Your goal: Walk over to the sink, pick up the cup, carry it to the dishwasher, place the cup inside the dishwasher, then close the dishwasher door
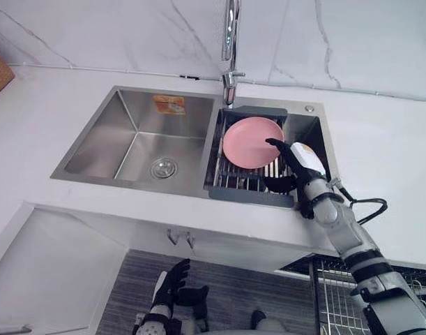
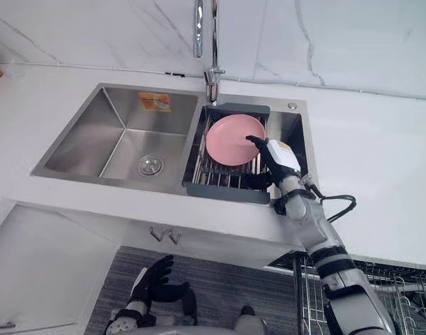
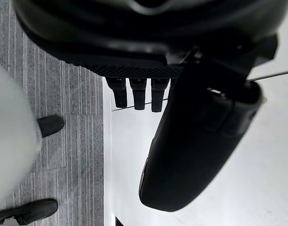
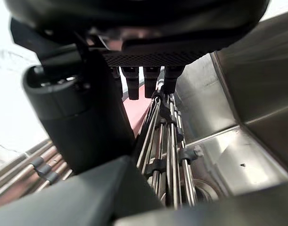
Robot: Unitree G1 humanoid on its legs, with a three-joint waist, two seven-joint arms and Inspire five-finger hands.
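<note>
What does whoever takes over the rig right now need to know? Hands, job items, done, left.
Right hand: open, holding nothing, stretched over the dish rack in the right basin of the sink, fingertips at the pink plate.
Left hand: open and idle, low above the floor.
Item: the task says cup, but what stands in the rack is a pink plate.
Done: the robot stands at the sink.
Left: grasp, carry, place, close the door. The wire basket at lower right is probably the dishwasher's pulled-out rack.
</note>
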